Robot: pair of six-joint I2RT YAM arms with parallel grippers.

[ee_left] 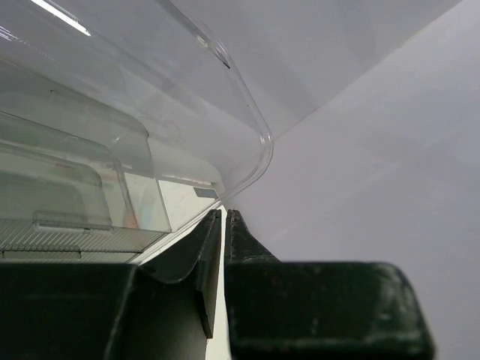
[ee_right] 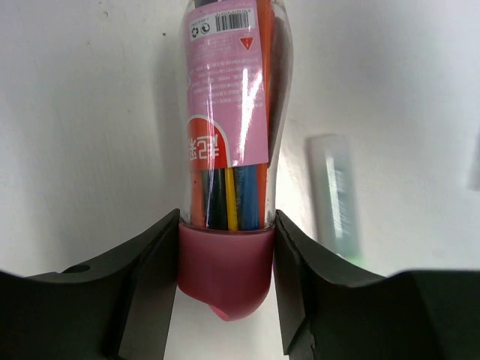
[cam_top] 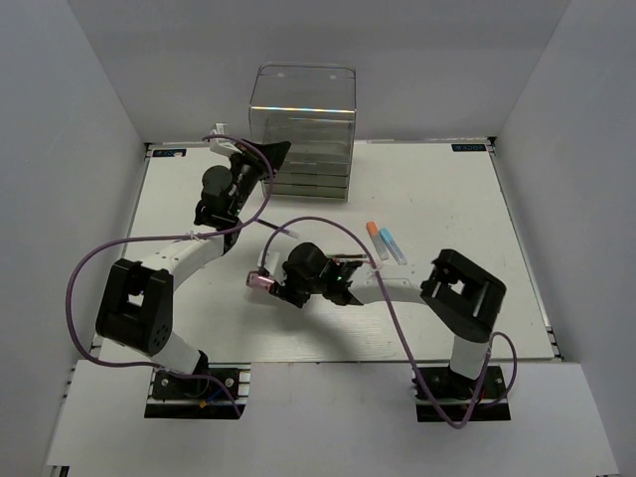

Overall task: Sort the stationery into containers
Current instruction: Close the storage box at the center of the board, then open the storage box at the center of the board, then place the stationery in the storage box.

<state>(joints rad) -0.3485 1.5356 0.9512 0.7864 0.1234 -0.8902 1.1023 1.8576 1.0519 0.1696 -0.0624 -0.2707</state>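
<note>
The chunky pink pack [ee_right: 229,142] is held just off the bench [cam_top: 447,189], left of centre. Its long axis runs straight away from our right wrist, with the pink cap nearest and the clear body of coloured pens pointing leftward. The right gripper [ee_right: 226,225] has its jaws grasping the cap, one on each side. A white marker with green [ee_right: 334,199], blurred, lies just beside the pack and roughly parallel.

The cabinet [cam_top: 303,119] stands at the far edge with open bench to its right. Our left gripper [ee_left: 224,219] is at its front-left corner. Its jaws are nearly clenched, leaving only a slit beside a clear curved rim. We cannot tell whether they pinch it. The left arm lies to the left of pack and cabinet. An orange-capped marker [cam_top: 376,238] and a blue-capped marker [cam_top: 394,245] lie side by side near the right forearm.
</note>
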